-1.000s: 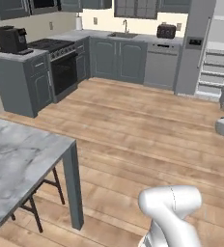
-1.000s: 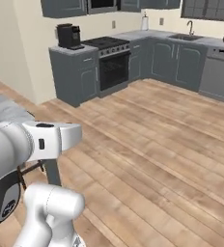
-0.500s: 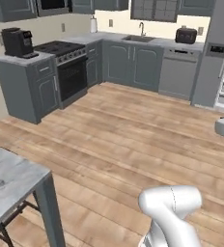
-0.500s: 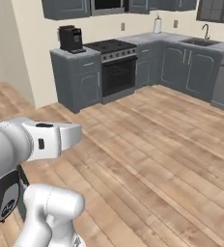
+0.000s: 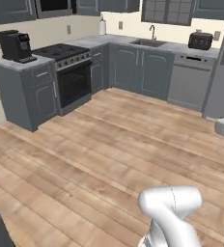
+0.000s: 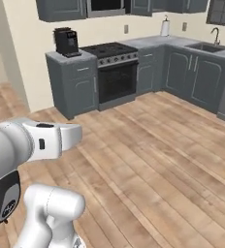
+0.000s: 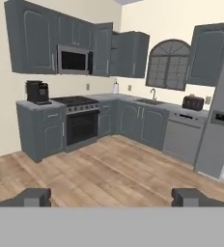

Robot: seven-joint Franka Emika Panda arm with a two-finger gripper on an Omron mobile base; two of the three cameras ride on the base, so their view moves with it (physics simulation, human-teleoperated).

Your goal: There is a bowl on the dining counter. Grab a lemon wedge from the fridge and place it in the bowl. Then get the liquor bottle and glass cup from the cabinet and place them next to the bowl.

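We see open plank floor (image 5: 133,144) running to the grey corner cabinets (image 7: 133,123), and our gripper (image 7: 112,197), fingers spread wide and empty, faces them, with the fridge (image 7: 220,140) at far right.

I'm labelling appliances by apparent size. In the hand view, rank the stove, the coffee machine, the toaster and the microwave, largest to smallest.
1. stove
2. microwave
3. coffee machine
4. toaster; it stands farther away, so this last ranking is unsure.

fridge (image 7: 219,140) cut off at right edge; its doors partly seen.
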